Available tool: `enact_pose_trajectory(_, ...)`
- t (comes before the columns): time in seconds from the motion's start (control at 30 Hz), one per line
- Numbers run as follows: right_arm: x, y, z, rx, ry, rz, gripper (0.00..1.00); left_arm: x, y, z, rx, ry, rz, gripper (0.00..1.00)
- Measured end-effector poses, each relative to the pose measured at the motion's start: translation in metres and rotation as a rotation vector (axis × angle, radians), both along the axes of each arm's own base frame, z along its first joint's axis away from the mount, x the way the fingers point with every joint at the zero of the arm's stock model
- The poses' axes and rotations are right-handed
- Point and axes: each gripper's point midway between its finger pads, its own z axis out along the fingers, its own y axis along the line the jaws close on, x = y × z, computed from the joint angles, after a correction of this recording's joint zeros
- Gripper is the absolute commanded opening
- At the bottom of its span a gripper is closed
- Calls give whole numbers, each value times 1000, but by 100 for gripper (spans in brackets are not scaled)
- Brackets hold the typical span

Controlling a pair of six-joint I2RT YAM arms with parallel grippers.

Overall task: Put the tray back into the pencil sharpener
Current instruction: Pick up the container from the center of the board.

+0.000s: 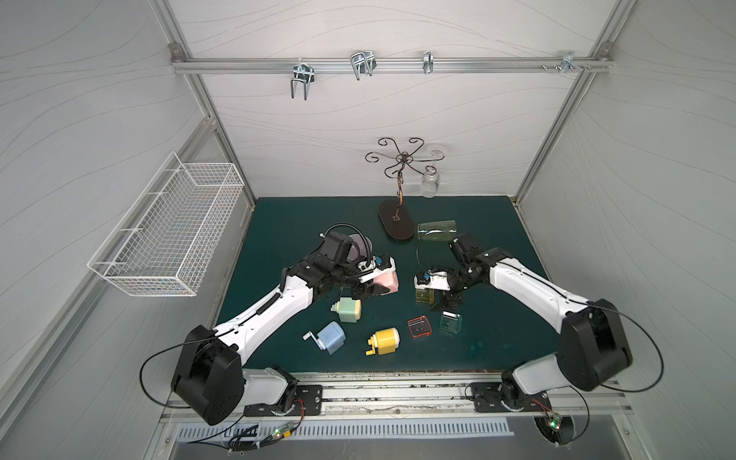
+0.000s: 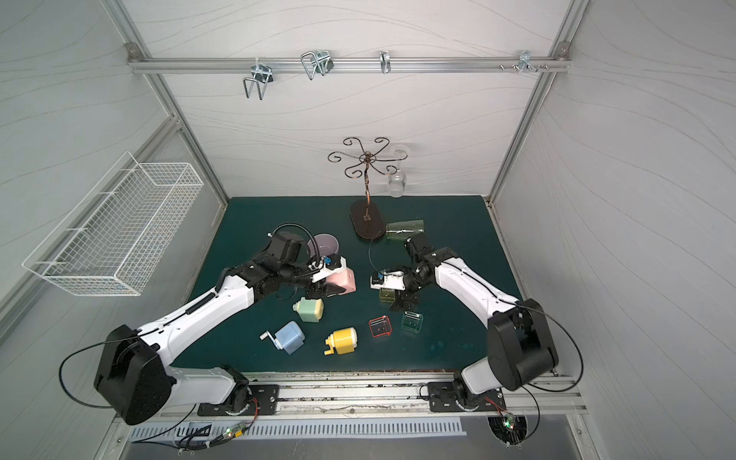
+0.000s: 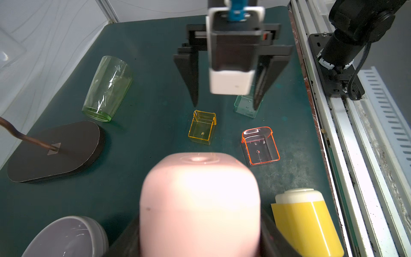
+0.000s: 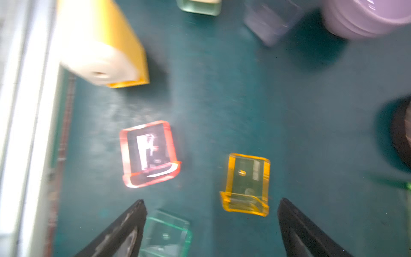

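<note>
the task is at an early stage, with a sharpener in hand and no tray picked up. the left gripper (image 1: pixel 374 287) is clamped on the pink pencil sharpener (image 3: pixel 200 200), one finger on each flank, and seems to hold it just clear of the green mat (image 1: pixel 498 278), its rounded end pointing toward the trays. i cannot make out its tray slot in any view. the right gripper (image 4: pixel 212 201) hangs over the loose trays with its fingers spread wide and nothing between them. the yellow tray (image 4: pixel 246 184) lies open side up on the mat just ahead of the gap, nearer one finger. the green tray (image 4: pixel 166 233) sits just beside the other finger. the red tray (image 3: pixel 259 146) lies a little further off, near the yellow pencil sharpener (image 1: pixel 386 340). all three trays are on the mat, apart from each other and outside any sharpener body. by colour the red tray looks the likeliest partner for the pink body, though that is only my guess, and the right gripper is closer to the yellow and green ones. what is left is nearly everything: settle on a tray, close on its thin clear walls, lift it, line it up with the slot of the held sharpener and slide it home. the right wrist view is smeared, so the height of the fingertips above the mat is hard to judge.
</note>
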Motion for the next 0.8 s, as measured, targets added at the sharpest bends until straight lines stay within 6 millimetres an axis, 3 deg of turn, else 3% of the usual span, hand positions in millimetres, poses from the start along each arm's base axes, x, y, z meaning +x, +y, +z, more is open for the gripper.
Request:
enact_pose_trajectory(0.13,-29,3,-18,-32,65,59,96,-7,7,-9,4,7,5,0)
enact_pose_trajectory(0.27,-41,1,-34,-64,110,74,97,-11,15,-11,3,0,15,0)
enact_pose_trajectory(0.5,-45,7,-55,-106,125,109,98,-19,21,6,-21,-52,17,0)
enact_pose_trajectory(0.8,-52,6,-82,-159,128,120,90,-23,23,9,-21,-54,18,0)
